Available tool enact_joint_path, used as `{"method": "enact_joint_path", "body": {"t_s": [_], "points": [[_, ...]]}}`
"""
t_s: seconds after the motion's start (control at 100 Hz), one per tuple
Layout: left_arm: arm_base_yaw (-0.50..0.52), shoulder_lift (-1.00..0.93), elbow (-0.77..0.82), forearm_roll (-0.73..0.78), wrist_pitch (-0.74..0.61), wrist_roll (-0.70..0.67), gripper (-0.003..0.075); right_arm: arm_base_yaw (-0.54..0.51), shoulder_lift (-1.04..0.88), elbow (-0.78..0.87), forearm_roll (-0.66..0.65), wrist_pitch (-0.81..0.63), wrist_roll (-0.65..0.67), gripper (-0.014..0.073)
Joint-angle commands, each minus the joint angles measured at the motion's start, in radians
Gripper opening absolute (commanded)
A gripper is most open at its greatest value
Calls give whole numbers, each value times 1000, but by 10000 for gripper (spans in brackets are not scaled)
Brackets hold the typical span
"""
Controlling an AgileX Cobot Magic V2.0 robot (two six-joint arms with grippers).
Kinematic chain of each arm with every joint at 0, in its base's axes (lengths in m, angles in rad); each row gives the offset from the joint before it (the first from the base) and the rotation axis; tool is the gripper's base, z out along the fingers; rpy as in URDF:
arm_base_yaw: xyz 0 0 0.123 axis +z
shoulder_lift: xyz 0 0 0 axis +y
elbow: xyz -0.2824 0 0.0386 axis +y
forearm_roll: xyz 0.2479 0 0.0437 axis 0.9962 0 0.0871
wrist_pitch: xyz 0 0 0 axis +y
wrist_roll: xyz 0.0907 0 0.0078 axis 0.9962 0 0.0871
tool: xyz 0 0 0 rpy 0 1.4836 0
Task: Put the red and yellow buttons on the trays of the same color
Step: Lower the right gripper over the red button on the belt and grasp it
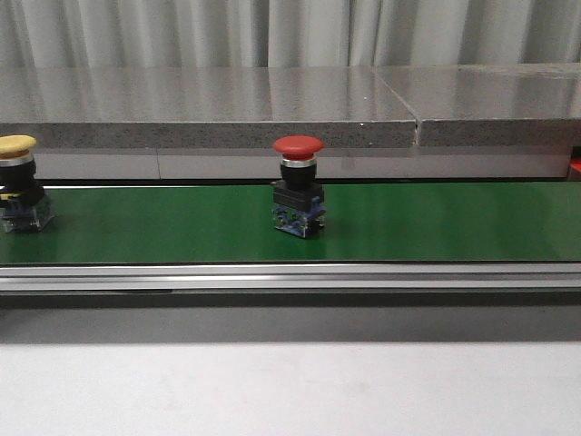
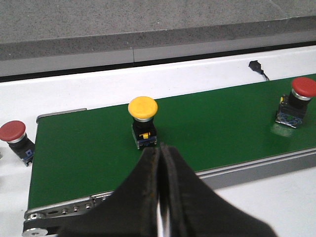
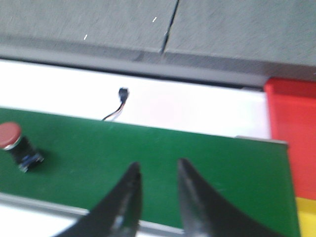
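A red button (image 1: 298,195) stands upright on the green belt (image 1: 436,222) near the middle; the same button shows as red button (image 2: 296,101) and red button (image 3: 15,145). A yellow button (image 1: 18,182) stands at the belt's left end, also seen as yellow button (image 2: 143,121). Another red button (image 2: 16,140) rests off the belt's end on the white table. My left gripper (image 2: 160,148) is shut and empty, well above and away from the yellow button. My right gripper (image 3: 157,168) hangs open over bare belt. A red tray (image 3: 291,128) and a yellow tray (image 3: 307,217) lie past the belt's right end.
A grey stone ledge (image 1: 272,104) runs behind the belt. The belt's metal side rail (image 1: 290,275) runs along its near edge, with white table (image 1: 290,391) in front. A small black cable end (image 3: 122,94) lies on the white surface behind the belt.
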Motion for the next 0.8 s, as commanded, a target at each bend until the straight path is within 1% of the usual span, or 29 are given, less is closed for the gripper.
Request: {"method": "enact_joint_path", "body": {"t_s": [0.0, 0.05, 0.1, 0.18, 0.31, 0.38, 0.52, 0.61, 0.79], "points": [[-7, 4, -26, -23, -65, -8, -21, 49, 91, -93, 13, 6, -5, 462], [-7, 4, -26, -23, -65, -8, -21, 77, 139, -126, 26, 35, -5, 514], [-7, 4, -26, -23, -65, -8, -21, 102, 185, -160, 40, 60, -5, 535], [-7, 4, -26, -23, -65, -8, -21, 145, 261, -215, 48, 110, -10, 528], [-7, 4, -26, -23, -65, -8, -21, 195, 373, -322, 66, 217, -62, 521], [-7, 4, -26, -23, -65, -8, -21, 211, 437, -382, 106, 269, -121, 521], [-7, 4, -26, -23, -65, -8, -21, 220, 547, -483, 236, 362, -238, 521], [-7, 4, -26, -23, -65, -8, -21, 220, 618, -535, 278, 390, -280, 521], [-7, 4, -26, -23, -65, -8, -21, 220, 729, -598, 288, 372, -284, 521]]}}
